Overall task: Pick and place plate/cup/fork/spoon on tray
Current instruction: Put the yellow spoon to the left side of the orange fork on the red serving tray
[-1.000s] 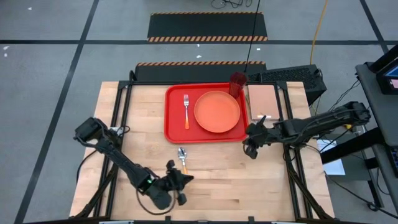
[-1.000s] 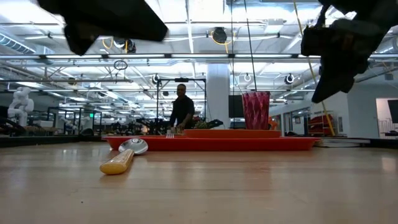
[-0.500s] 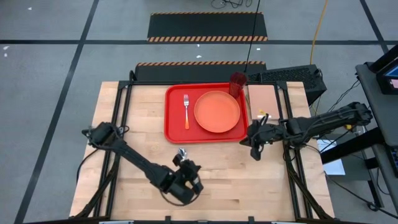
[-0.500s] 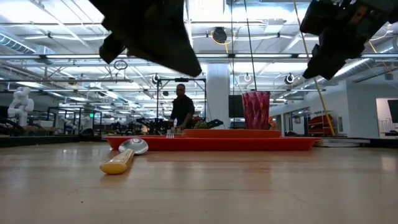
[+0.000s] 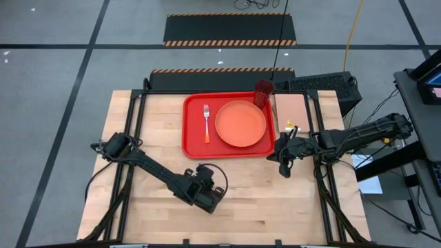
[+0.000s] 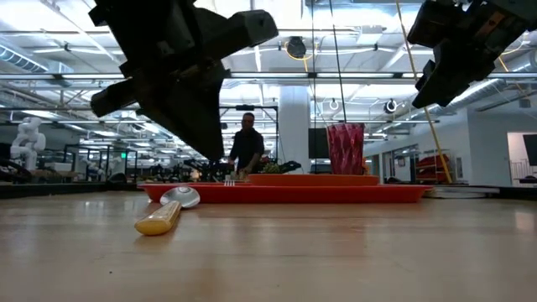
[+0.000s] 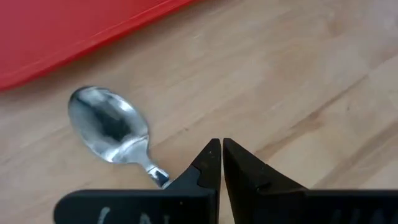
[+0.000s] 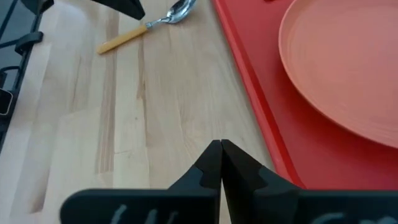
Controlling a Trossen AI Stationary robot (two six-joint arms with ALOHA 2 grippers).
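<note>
The spoon (image 7: 109,124) lies flat on the wood table just in front of the red tray (image 5: 193,141), its yellow handle (image 6: 158,220) toward the near edge. In the high view my left gripper hides it. My left gripper (image 7: 221,150) is shut and empty, hovering above the spoon's neck (image 6: 210,147). The fork (image 5: 206,122) and the orange plate (image 5: 240,123) lie on the tray. The dark red cup (image 5: 262,91) stands at the tray's far right corner. My right gripper (image 5: 284,167) is shut and empty above the table, off the tray's near right corner.
A tan-pink pad (image 5: 291,112) lies to the right of the tray. Bare wood table (image 5: 275,207) spreads in front of the tray. A person (image 6: 246,149) stands in the room far behind the table.
My left gripper has swung from near the table's near edge toward the far edge and the spoon, turning as it went, and now covers the spoon in the high view. The spoon has kept its place.
</note>
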